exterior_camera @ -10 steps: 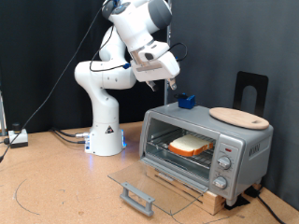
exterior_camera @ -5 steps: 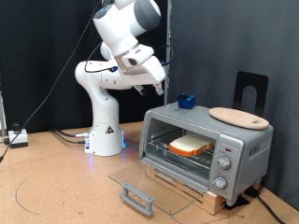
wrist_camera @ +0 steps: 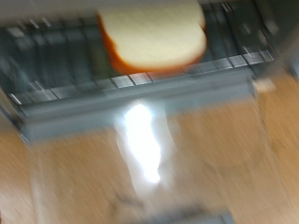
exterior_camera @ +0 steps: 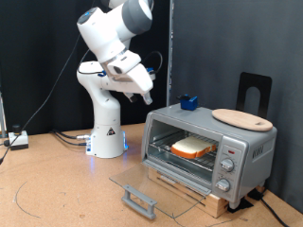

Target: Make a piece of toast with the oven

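Observation:
The oven (exterior_camera: 248, 144) stands at the exterior view's right on a wooden base, with its glass door (exterior_camera: 156, 180) folded down flat and open. The piece of toast (exterior_camera: 192, 147) lies inside on the wire rack (wrist_camera: 56, 82). The wrist view, which is blurred, shows the toast (wrist_camera: 154, 37) on the rack behind the open door. My gripper (exterior_camera: 147, 96) hangs in the air up and to the exterior view's left of the oven, well clear of it, with nothing between its fingers. The fingers do not show in the wrist view.
A round wooden board (exterior_camera: 241, 118) and a small blue object (exterior_camera: 187, 101) lie on the oven's top. A black stand (exterior_camera: 254, 90) is behind it. The door handle (exterior_camera: 139, 200) juts out over the table. The robot base (exterior_camera: 106, 132) and cables (exterior_camera: 66, 137) are at the left.
The arm has swung away from above the oven towards the exterior view's left over the last second. The toast and the open door have not moved.

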